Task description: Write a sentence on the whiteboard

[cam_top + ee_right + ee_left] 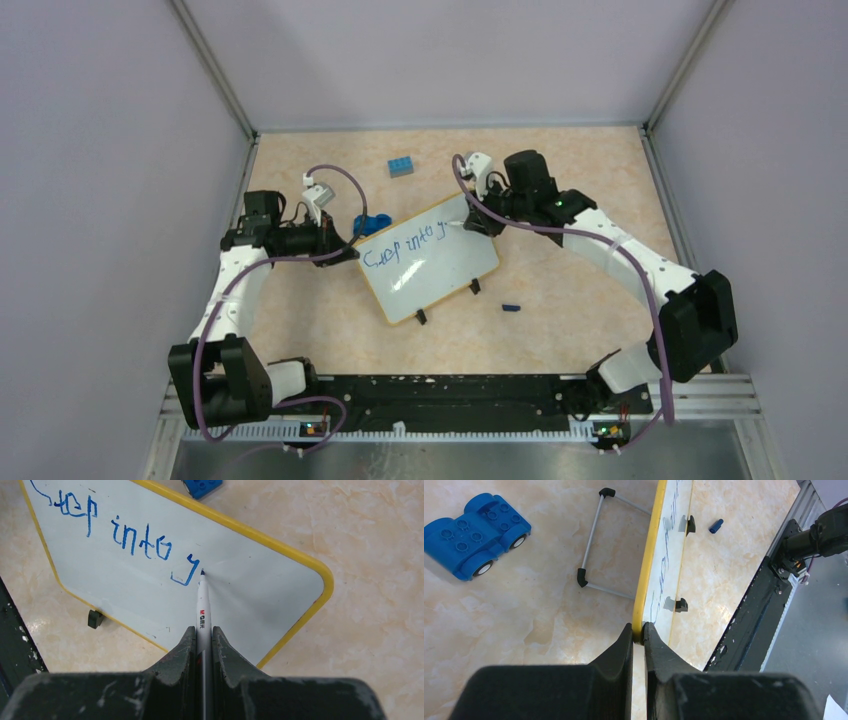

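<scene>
My left gripper (639, 630) pinches the board (440, 275), at centre frame, by its yellow rim to steady it, while my right gripper (202, 632) clamps the pen (202, 602), tip beside the last "y" of the sentence (145, 542)

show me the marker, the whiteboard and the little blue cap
marker (202, 611), right wrist view, white barrel near the logo
whiteboard (250, 595), right wrist view, bare white surface right of the marker
blue cap (716, 526), left wrist view, middle of its side
</scene>
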You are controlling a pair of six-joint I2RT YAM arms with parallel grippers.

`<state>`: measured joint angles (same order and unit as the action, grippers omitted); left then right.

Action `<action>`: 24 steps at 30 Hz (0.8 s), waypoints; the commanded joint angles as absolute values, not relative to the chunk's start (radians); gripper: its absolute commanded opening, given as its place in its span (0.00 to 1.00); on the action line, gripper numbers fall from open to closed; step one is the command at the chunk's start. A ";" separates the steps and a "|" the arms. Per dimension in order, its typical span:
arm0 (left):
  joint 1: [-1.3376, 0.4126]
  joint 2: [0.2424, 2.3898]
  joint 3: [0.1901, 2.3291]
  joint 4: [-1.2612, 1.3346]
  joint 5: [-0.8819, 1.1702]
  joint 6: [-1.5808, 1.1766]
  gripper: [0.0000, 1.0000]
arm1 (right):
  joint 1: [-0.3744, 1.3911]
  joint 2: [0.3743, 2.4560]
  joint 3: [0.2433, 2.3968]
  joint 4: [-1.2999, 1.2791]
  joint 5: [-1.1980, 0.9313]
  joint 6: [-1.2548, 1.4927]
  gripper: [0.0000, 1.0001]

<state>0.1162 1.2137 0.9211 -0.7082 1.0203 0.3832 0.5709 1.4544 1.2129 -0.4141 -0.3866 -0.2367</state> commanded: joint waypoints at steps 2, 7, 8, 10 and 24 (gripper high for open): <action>0.109 1.213 0.907 -0.706 0.994 0.409 0.00 | 0.565 1.446 1.221 -0.418 -0.388 -0.263 0.00; 0.109 1.215 0.909 -0.706 0.994 0.408 0.00 | 0.562 1.433 1.208 -0.427 -0.369 -0.275 0.00; 0.109 1.214 0.909 -0.706 0.994 0.408 0.00 | 0.559 1.431 1.206 -0.427 -0.366 -0.276 0.00; 0.109 1.216 0.908 -0.706 0.995 0.407 0.00 | 0.549 1.431 1.210 -0.427 -0.361 -0.278 0.00; 0.109 1.216 0.909 -0.706 0.996 0.408 0.00 | 0.538 1.456 1.260 -0.386 -0.368 -0.240 0.00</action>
<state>0.1162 1.2137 0.9211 -0.7074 1.0203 0.3824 0.5495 1.4544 1.2118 -0.4377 -0.3683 -0.2527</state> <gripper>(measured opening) 0.128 0.095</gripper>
